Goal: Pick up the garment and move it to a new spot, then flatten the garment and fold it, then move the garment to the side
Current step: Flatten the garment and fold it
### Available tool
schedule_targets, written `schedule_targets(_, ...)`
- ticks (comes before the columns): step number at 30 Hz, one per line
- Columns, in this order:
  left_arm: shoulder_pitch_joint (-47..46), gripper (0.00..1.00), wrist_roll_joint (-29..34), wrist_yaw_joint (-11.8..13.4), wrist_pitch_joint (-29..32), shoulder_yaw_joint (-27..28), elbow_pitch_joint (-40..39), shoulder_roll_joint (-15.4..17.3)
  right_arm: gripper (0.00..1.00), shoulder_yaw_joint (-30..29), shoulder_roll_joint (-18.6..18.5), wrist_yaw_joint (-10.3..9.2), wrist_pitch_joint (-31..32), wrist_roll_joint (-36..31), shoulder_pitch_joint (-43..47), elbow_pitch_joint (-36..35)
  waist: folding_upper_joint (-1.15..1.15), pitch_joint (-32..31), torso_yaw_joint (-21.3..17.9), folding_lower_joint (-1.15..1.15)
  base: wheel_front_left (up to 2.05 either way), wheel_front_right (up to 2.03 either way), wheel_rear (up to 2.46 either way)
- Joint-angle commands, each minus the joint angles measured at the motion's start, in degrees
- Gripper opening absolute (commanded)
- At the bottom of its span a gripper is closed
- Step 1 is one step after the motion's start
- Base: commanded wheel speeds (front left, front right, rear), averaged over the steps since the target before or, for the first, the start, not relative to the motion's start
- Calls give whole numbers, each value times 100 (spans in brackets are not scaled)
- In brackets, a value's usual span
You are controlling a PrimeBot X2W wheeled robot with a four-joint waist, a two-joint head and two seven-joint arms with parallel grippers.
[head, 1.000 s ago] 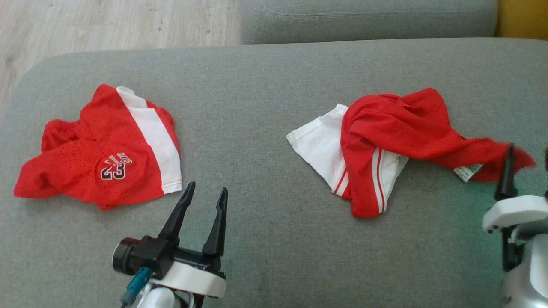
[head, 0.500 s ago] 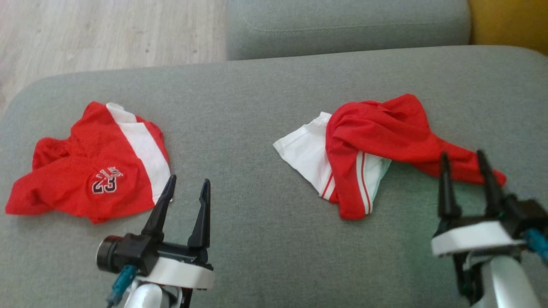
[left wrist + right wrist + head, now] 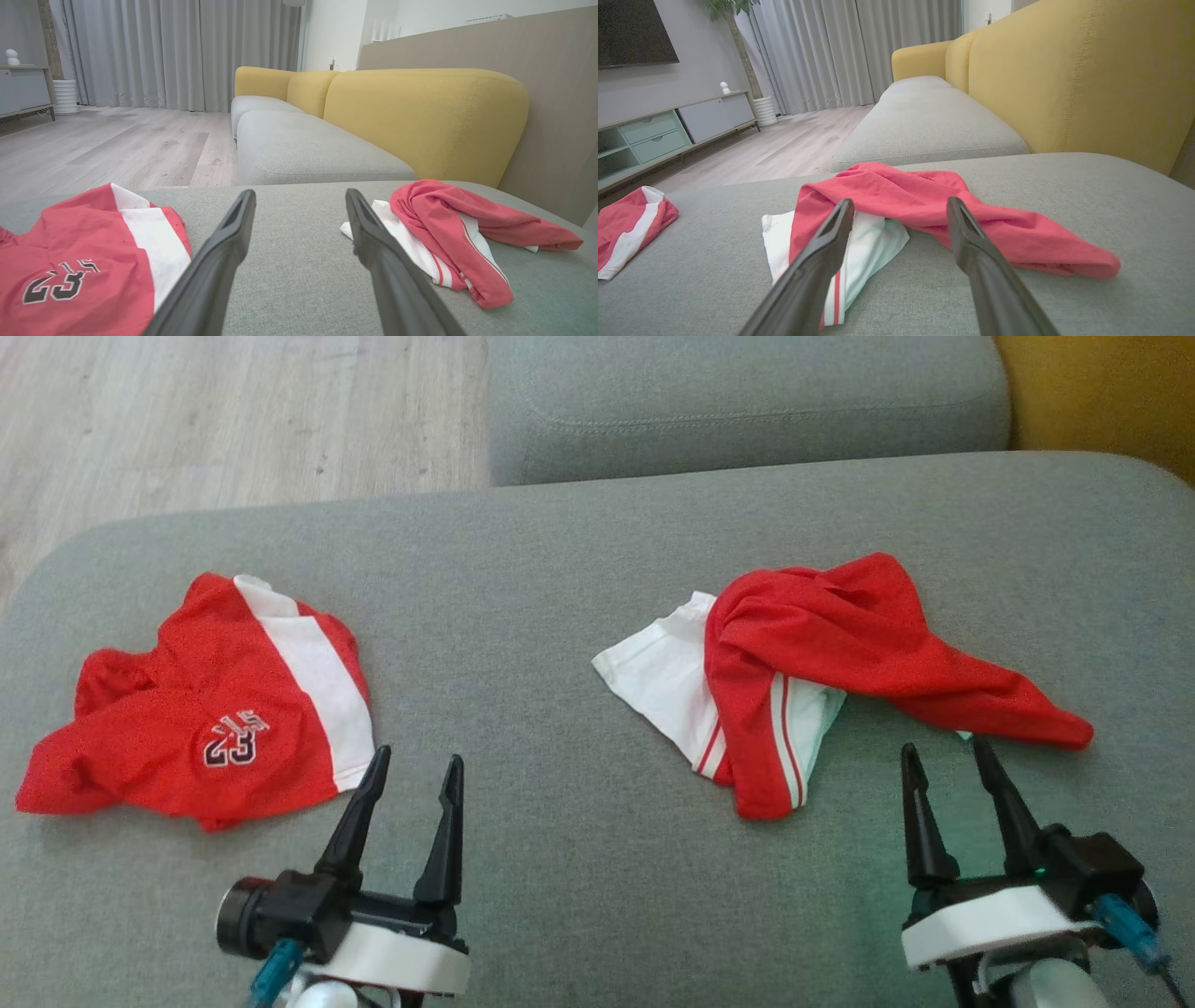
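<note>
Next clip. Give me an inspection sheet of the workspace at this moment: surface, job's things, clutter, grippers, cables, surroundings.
Surface: grey sofa cushion, flat, fabric-covered.
Job's things: crumpled red-and-white garment on the robot's right, unfolded; numbered red garment on its left, lying flatter.
Clutter: nothing seen.
Grippers: left gripper open, empty, near the numbered red garment's white edge; right gripper open, empty, just short of the crumpled garment.
Cables: blue connector by the left wrist, another by the right, apart from the cloth.
Surroundings: yellow sofa back, wooden floor, grey curtains.

Matt red cloth garment (image 3: pixel 840 635), woven grey cushion (image 3: pixel 560 569)
</note>
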Motion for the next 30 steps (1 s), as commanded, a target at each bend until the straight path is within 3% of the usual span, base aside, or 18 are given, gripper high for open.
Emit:
schedule_targets(1, -197, 100, -7, -11, -37, 125, -192, -3, 100, 181, -34, -4, -63, 2, -231, -129, 0, 38, 32, 1, 0, 0, 0)
schedule_targets(9, -279, 100, -46, -14, -37, 19, -146, -3, 100, 600, -34, -4, -58, -86, -470, 678, 0, 229, 250, 1, 0, 0, 0)
schedule_targets(22, -389, 100, -98, -1, -37, -50, -63, -3, 100, 1316, -34, -4, 189, 688, -1117, 2126, 0, 401, 582, 1, 0, 0, 0)
schedule_targets(29, -445, 100, -107, 18, -37, -86, -34, -3, 100, 1446, -34, -4, 90, 603, -1424, 2765, 0, 470, 635, 1, 0, 0, 0)
schedule_targets(30, -448, 100, -103, 21, -37, -80, -26, -3, 68, 1480, -34, -4, 62, 660, -1456, 2784, 0, 468, 629, 1, 0, 0, 0)
